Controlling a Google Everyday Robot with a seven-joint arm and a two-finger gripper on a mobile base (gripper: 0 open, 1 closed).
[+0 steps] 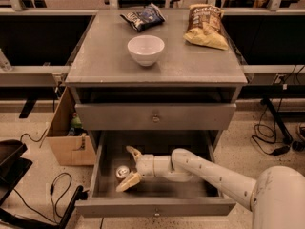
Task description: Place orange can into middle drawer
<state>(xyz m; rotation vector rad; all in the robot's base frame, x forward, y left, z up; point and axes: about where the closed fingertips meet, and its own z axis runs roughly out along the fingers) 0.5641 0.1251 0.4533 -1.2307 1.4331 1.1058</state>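
The middle drawer (190, 191) is pulled open at the bottom of the grey cabinet. The orange can (122, 172) stands in its left part, with its silver top facing up. My gripper (130, 167) reaches into the drawer from the right and is open. One finger (133, 152) is behind the can and the other (127, 182) is in front of it. The fingers are spread wider than the can, and I cannot tell if either touches it.
The upper drawer front (155, 116) is shut. On the cabinet top are a white bowl (146, 49), a dark snack bag (142, 17) and a tan chip bag (205, 26). A cardboard box (69, 136) and cables (57, 187) are on the floor at the left.
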